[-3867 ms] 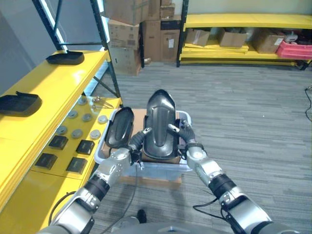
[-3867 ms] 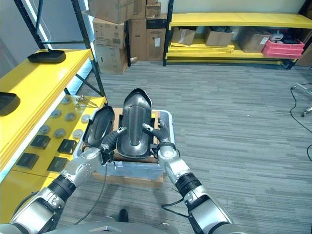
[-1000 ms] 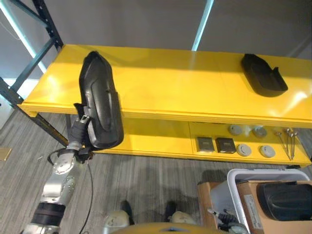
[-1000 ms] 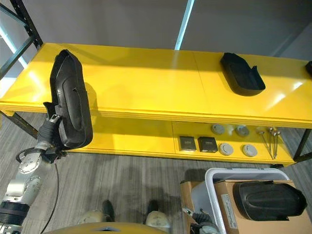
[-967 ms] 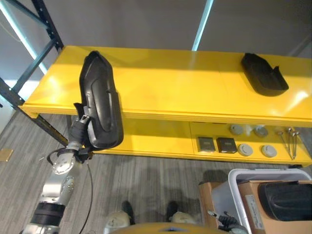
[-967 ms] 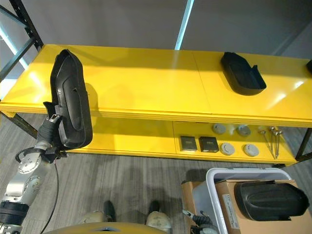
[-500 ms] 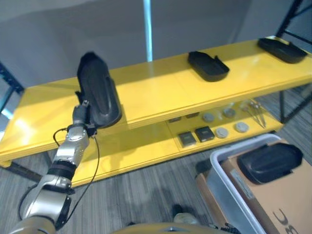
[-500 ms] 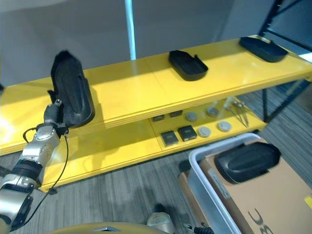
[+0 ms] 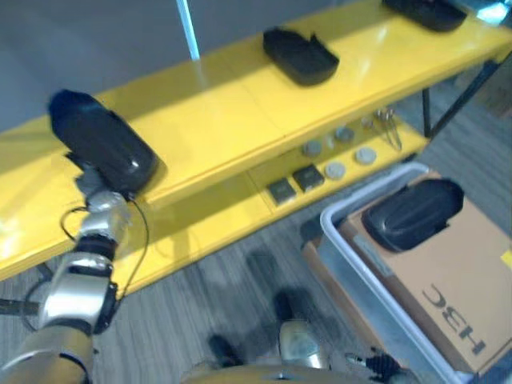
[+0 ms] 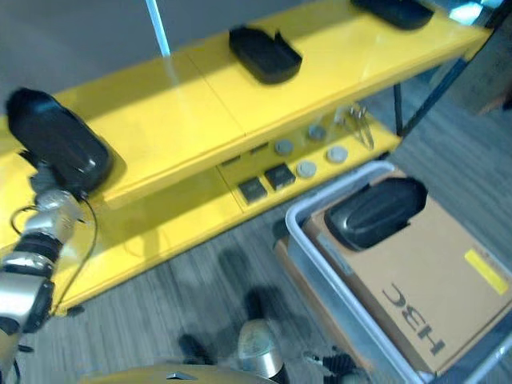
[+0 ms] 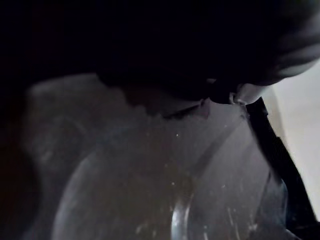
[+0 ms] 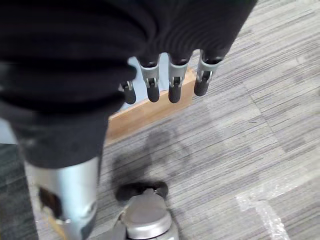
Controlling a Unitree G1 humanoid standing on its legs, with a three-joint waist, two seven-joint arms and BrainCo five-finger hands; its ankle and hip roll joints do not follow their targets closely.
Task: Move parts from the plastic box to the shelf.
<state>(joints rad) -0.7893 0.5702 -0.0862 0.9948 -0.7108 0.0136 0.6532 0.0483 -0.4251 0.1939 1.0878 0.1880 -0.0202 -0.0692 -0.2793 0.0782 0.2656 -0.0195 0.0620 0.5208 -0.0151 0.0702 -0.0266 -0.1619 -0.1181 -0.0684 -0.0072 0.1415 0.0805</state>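
The left robot hand [image 9: 102, 210] holds a black part [image 9: 102, 150] over the yellow shelf [image 9: 232, 120], its fingers hidden behind it, so I cannot tell its grip. It looks like placing; next, lower and release. The right robot hand [image 12: 170, 75] hangs relaxed; another part [image 9: 412, 214] waits in the plastic box [image 9: 352, 264].

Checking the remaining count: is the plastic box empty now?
No, one black part still lies on the cardboard inside the plastic box.
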